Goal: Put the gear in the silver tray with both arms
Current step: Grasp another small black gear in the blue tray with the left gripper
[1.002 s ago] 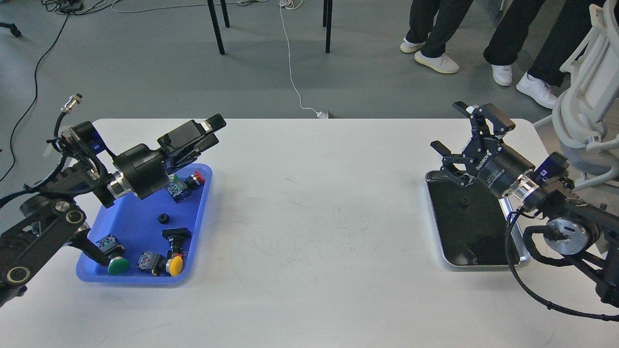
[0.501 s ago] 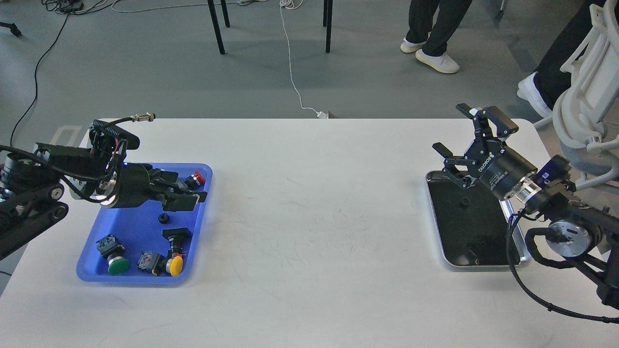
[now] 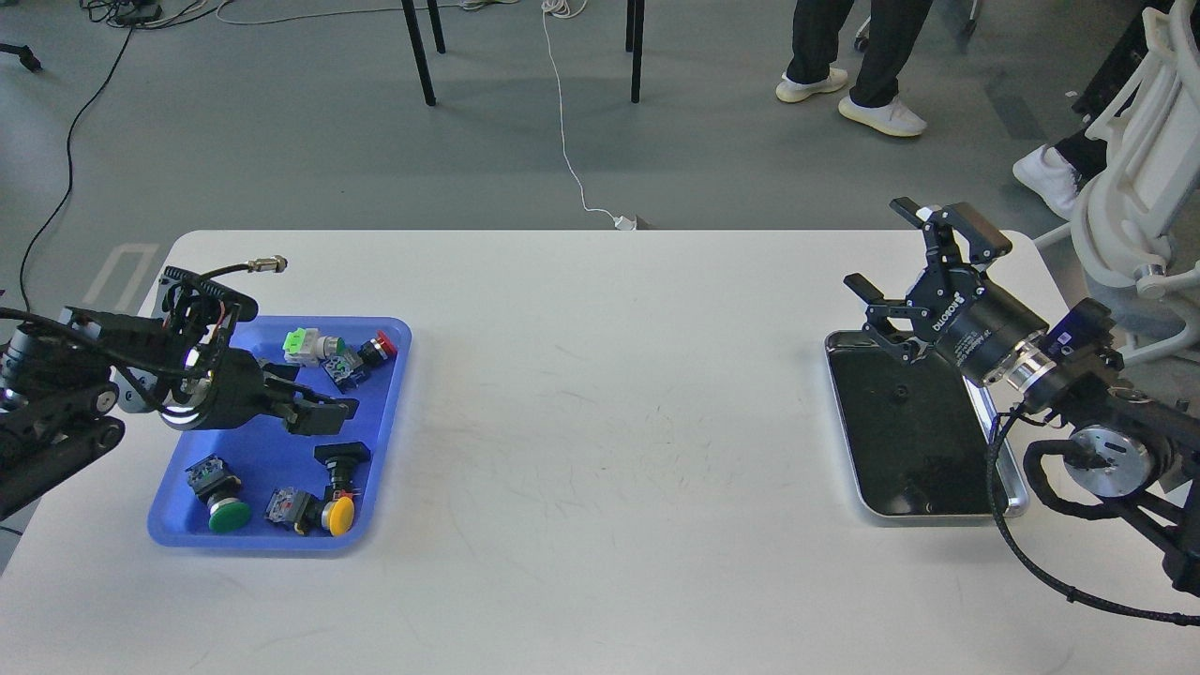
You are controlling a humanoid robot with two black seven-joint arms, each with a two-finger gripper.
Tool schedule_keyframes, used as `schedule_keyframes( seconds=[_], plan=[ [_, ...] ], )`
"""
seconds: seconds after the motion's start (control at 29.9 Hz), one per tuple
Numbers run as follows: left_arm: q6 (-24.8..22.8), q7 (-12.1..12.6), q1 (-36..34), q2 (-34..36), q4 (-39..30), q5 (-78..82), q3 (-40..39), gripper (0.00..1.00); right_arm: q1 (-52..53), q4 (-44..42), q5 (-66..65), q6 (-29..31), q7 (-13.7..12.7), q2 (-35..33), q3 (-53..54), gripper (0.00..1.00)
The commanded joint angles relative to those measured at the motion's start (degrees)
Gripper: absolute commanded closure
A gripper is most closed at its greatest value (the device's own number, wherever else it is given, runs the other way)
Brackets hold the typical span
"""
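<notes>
My left gripper [image 3: 328, 414] is low inside the blue tray [image 3: 394, 394], over the spot where a small black gear lay. That gear is hidden under its dark fingers, which I cannot tell apart. The silver tray [image 3: 848, 441] lies at the right of the table, with a dark reflective bottom. Another small black gear [image 3: 900, 391] lies in its far half. My right gripper [image 3: 881, 246] hangs open and empty above the silver tray's far edge.
The blue tray holds several push buttons: green [image 3: 228, 515], yellow [image 3: 338, 514], red [image 3: 382, 345], and a light green part [image 3: 298, 344]. A white chair [image 3: 1139, 187] stands at the far right. People's feet [image 3: 881, 112] are on the floor beyond the table.
My left arm swung down from above the blue tray's far end into the tray, and its gripper now covers the small black gear. My right gripper barely moved.
</notes>
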Motion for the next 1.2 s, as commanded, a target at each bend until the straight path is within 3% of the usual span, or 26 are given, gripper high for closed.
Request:
schedule_keyframes(
  seconds=[0.0, 0.33, 0.57, 0.77, 1.17],
  plan=[
    [0.0, -0.01, 0.05, -0.88, 2.21, 0.88, 0.06, 0.05, -0.08, -0.05, 0.0, 0.0, -0.01, 0.03, 0.0, 0.03],
    [0.0, -0.01, 0.05, -2.64, 3.09, 0.71, 0.93, 0.16, 0.0, -0.05, 0.0, 0.0, -0.01, 0.21, 0.09, 0.03],
    [0.0, -0.09, 0.14, -3.61, 3.09, 0.79, 1.64, 0.17, -0.08, -0.05, 0.0, 0.0, -0.01, 0.21, 0.09, 0.03],
    [0.0, -0.09, 0.23, -3.7, 3.53, 0.88, 2.08, 0.27, -0.08, -0.13, 0.0, -0.08, -0.01, 0.21, 0.17, 0.03],
    [0.0, -0.18, 0.23, -3.61, 4.67, 0.88, 2.25, 0.29, -0.08, -0.13, 0.0, 0.0, -0.01, 0.47, 0.18, 0.03]
  ],
)
